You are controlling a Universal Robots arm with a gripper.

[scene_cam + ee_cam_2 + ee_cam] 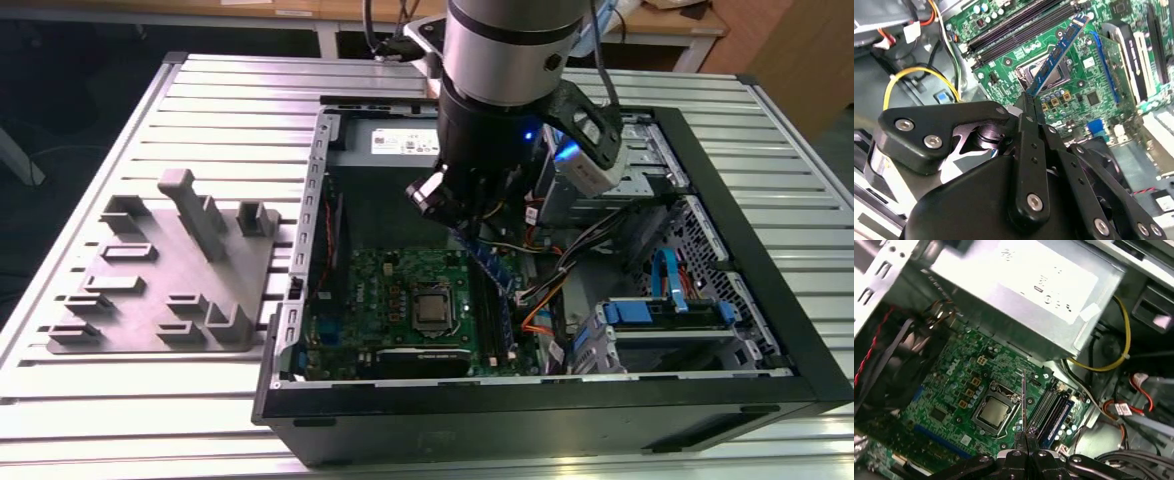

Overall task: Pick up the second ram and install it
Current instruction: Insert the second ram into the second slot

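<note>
One stick, the second ram [1058, 54], pinched by the gripper [1030, 102] above the motherboard [1094, 97]; gripped end hidden.

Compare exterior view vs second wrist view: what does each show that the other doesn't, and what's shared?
Exterior view: grey fixture on the slatted table, beside the open case, and the arm reaching in from above. Second wrist view: fingers pinched on one end of the second ram; a yellow cable loop. Shared: the gripper, the ram held tilted over the green motherboard, not seated in a slot.
</note>
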